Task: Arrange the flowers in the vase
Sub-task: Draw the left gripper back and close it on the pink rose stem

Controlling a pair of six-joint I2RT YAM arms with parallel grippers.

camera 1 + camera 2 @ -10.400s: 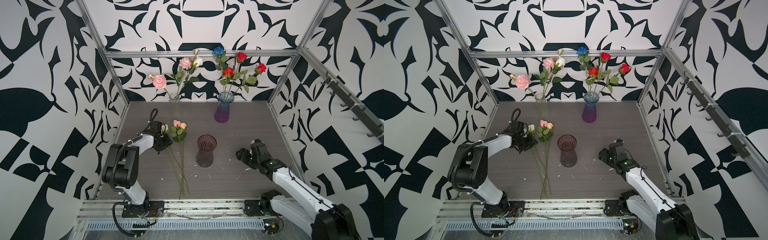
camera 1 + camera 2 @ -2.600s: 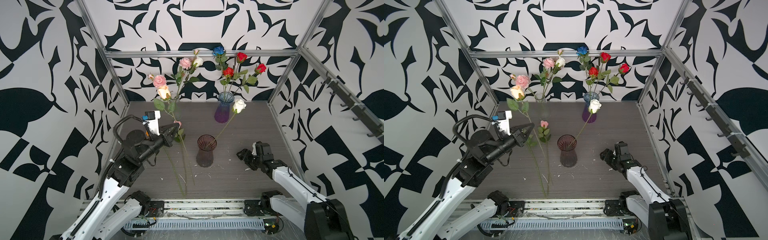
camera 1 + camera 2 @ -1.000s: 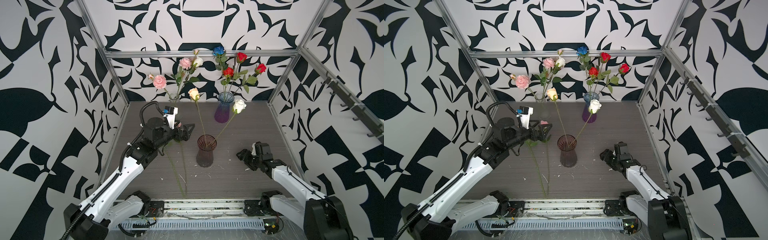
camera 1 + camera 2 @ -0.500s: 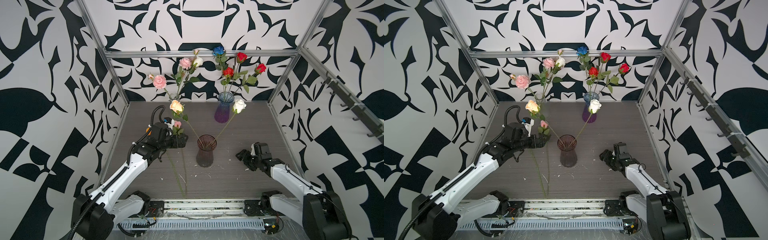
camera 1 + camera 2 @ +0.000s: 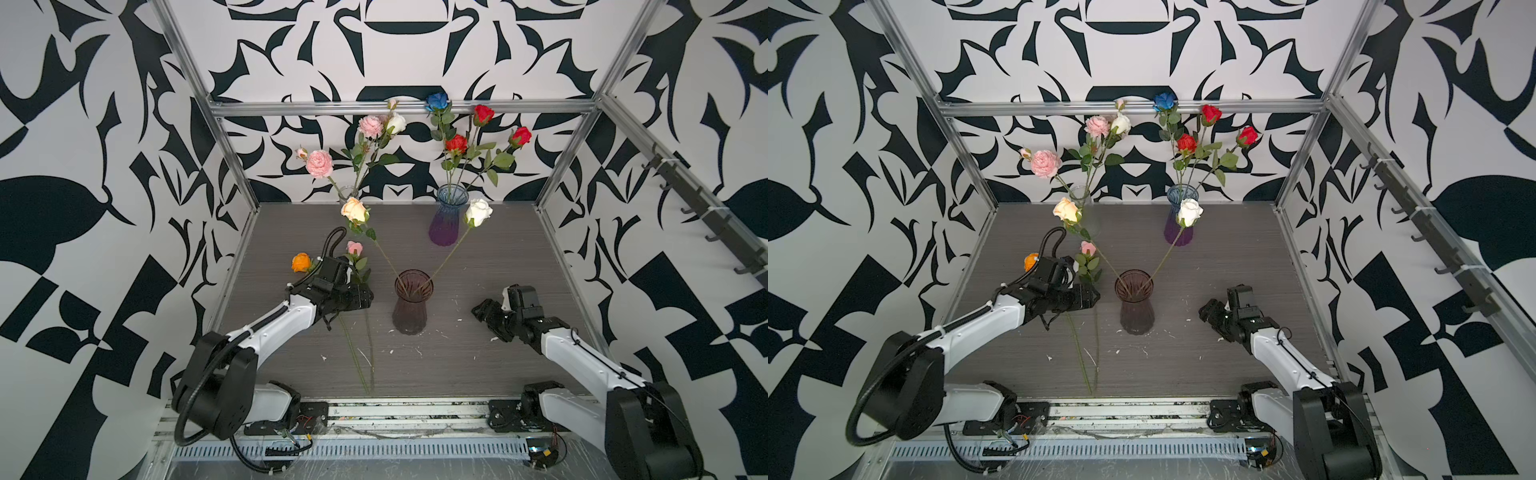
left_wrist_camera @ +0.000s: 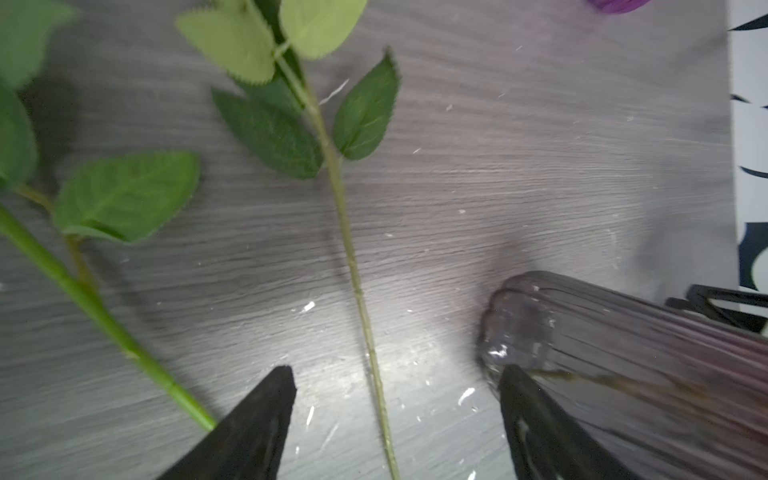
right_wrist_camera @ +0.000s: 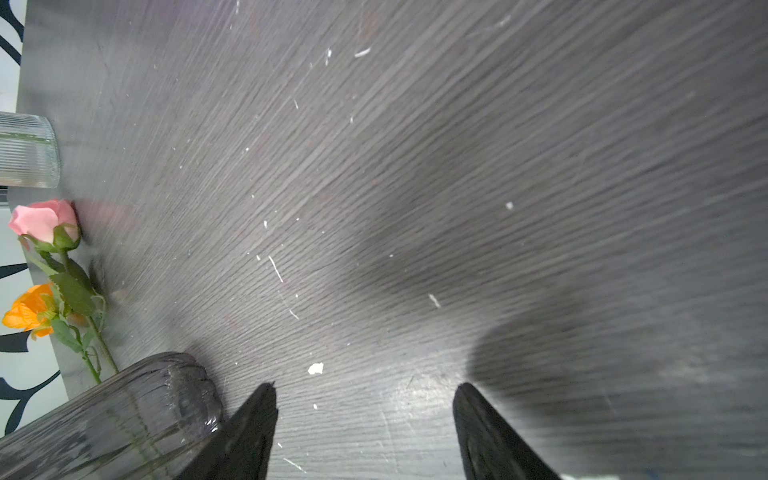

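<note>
A smoky ribbed vase [image 5: 412,301] [image 5: 1134,301] stands mid-table and holds two flowers, a peach rose [image 5: 354,209] leaning left and a white rose [image 5: 478,212] leaning right. A pink rose [image 5: 354,248] and an orange rose [image 5: 301,262] lie on the table, stems running toward the front edge. My left gripper [image 5: 365,297] [image 6: 397,386] hovers low just left of the vase [image 6: 623,353], open, with a thin stem [image 6: 357,270] lying between its jaws, untouched. My right gripper [image 5: 484,311] [image 7: 365,399] rests open and empty, right of the vase [image 7: 124,407].
At the back stand a clear vase [image 5: 348,192] with pink and white blooms and a blue-purple vase [image 5: 448,216] with red and blue roses. A thicker leafy stem [image 6: 83,291] lies beside the left gripper. Metal frame posts and patterned walls enclose the table [image 5: 498,257].
My left arm has come down from beside the peach rose to just above the stems on the table, jaws a little narrower. The peach rose has tipped left in the vase. The right arm is still.
</note>
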